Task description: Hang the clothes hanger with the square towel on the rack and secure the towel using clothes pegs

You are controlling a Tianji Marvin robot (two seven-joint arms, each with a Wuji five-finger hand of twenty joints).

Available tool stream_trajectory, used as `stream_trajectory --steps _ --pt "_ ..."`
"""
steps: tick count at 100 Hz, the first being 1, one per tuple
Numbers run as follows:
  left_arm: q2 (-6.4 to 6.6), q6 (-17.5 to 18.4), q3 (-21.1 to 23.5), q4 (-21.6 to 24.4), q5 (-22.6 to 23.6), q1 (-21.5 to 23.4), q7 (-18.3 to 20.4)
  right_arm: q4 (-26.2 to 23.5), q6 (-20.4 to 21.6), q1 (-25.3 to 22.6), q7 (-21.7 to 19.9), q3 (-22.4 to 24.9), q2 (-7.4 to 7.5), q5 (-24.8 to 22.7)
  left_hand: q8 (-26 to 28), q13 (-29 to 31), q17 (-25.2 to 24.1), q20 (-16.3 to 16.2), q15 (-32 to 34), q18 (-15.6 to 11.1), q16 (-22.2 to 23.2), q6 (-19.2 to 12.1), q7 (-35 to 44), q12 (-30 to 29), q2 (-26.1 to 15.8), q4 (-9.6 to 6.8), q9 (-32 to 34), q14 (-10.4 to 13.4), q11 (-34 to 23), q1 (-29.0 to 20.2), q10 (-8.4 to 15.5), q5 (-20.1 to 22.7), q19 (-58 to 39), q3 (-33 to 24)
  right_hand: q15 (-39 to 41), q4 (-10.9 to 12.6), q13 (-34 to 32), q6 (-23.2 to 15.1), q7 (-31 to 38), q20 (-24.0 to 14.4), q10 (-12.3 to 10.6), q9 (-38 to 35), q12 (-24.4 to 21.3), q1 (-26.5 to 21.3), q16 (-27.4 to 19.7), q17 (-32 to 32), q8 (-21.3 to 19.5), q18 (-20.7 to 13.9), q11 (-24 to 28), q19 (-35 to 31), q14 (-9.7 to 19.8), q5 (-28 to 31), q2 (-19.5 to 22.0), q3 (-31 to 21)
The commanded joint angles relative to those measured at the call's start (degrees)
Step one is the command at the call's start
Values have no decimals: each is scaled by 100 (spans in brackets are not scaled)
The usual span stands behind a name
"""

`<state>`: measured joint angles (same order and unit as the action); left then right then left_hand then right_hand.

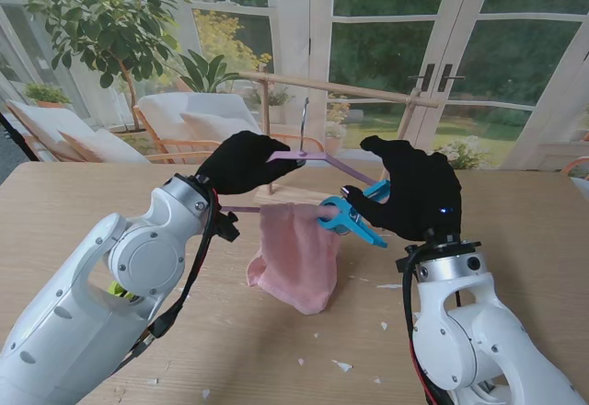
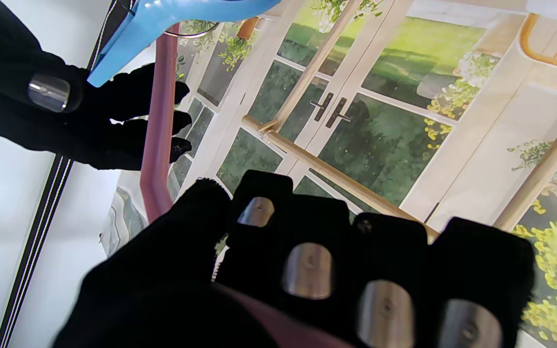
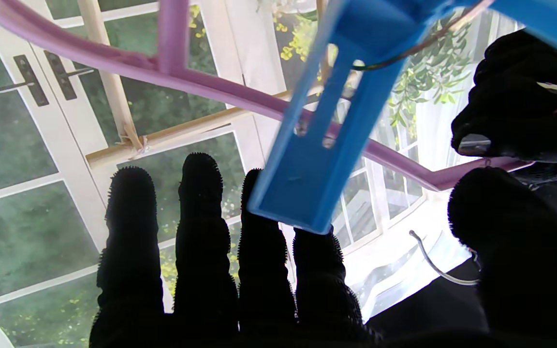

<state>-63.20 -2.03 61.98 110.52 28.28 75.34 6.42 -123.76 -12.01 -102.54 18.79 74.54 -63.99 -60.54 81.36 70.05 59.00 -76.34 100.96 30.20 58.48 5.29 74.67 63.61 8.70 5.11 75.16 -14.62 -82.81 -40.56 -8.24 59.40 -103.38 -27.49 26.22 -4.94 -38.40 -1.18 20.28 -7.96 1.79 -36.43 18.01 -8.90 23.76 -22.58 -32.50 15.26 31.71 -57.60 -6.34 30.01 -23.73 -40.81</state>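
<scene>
From the stand's view, the left hand [image 1: 244, 161] is closed around the purple clothes hanger [image 1: 308, 157] near its top, holding it up off the table with the pink square towel [image 1: 296, 253] draped over its lower bar. The right hand [image 1: 414, 189] is part open beside a blue clothes peg [image 1: 352, 223] that sits at the towel's right edge, right at the bar — whether its tips already bite the cloth I cannot tell. The wooden rack [image 1: 336, 87] stands farther from me, behind both hands, its rail running left to right and roughly parallel to the hanger's long axis; the metal hook points up, short of that rail.

In the left wrist view, the left hand's fingers [image 2: 307, 263] curl over the hanger's bar [image 2: 160, 121], with the peg [image 2: 162, 17] and the right hand [image 2: 65, 111] just beyond, and the rack's rail [image 2: 336, 176] farther off again.

In the right wrist view, the peg [image 3: 327, 140] crosses the hanger's arm [image 3: 201, 84] at a steep angle, its end touching the fingertips [image 3: 312, 251]; the thumb [image 3: 510, 232] stands to one side.

By my reading the left hand is the one placed to carry the hook onward to the rail.
</scene>
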Motion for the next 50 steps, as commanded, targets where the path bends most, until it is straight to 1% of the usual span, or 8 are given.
stream_trajectory --steps 1,11,23,34,41,50 --pt "-61 -40 -31 -1 -52 -38 55 -96 -106 30 -115 -64 -51 -166 110 234 155 -86 725 55 70 75 102 59 -194 -73 211 296 -246 218 13 281 -1660 -157 -141 -28 331 216 -163 -2989 130 351 -77 259 -104 212 90 146 -170 253 -78 -252 136 179" --pt "-68 -36 -79 -19 -109 -54 53 -102 -118 176 -337 -148 -22 -244 111 234 153 -87 724 61 72 93 97 61 -196 -72 211 292 -245 226 10 288 -1660 -165 -409 19 805 333 -304 -2671 190 749 -118 230 -318 556 93 80 -250 814 -46 -510 83 270" --pt "-69 -31 -106 -19 -177 -67 74 -54 -163 428 -604 -317 3 -264 113 234 152 -87 723 70 73 93 95 63 -186 -71 211 280 -242 232 -17 288 -1660 -178 -585 51 1014 402 -380 -2347 211 832 -190 125 -542 772 88 -30 -377 1269 27 -578 9 271" --pt "-58 -22 -112 18 -145 -61 110 -19 -321 688 -878 -499 23 -326 117 234 151 -87 721 79 75 79 92 68 -191 -69 211 283 -239 245 -25 277 -1660 -189 -722 85 1142 538 -436 -1991 264 863 -257 -21 -729 957 103 -192 -518 1747 91 -588 -20 275" --pt "-53 -47 -118 48 -101 -56 122 -27 -437 827 -1059 -605 36 -383 120 235 155 -84 720 67 74 70 90 70 -186 -69 212 293 -238 249 -25 283 -1660 -192 -768 105 1125 632 -466 -1853 319 838 -285 -113 -818 934 130 -302 -579 1885 105 -571 -6 272" --pt "-56 -63 -135 43 -100 -73 120 -12 -522 984 -1177 -720 38 -370 123 234 153 -83 720 68 74 78 85 73 -183 -69 212 282 -237 249 -25 287 -1660 -198 -714 153 978 667 -444 -1834 332 711 -298 -378 -828 791 134 -370 -596 1839 104 -501 -89 179"
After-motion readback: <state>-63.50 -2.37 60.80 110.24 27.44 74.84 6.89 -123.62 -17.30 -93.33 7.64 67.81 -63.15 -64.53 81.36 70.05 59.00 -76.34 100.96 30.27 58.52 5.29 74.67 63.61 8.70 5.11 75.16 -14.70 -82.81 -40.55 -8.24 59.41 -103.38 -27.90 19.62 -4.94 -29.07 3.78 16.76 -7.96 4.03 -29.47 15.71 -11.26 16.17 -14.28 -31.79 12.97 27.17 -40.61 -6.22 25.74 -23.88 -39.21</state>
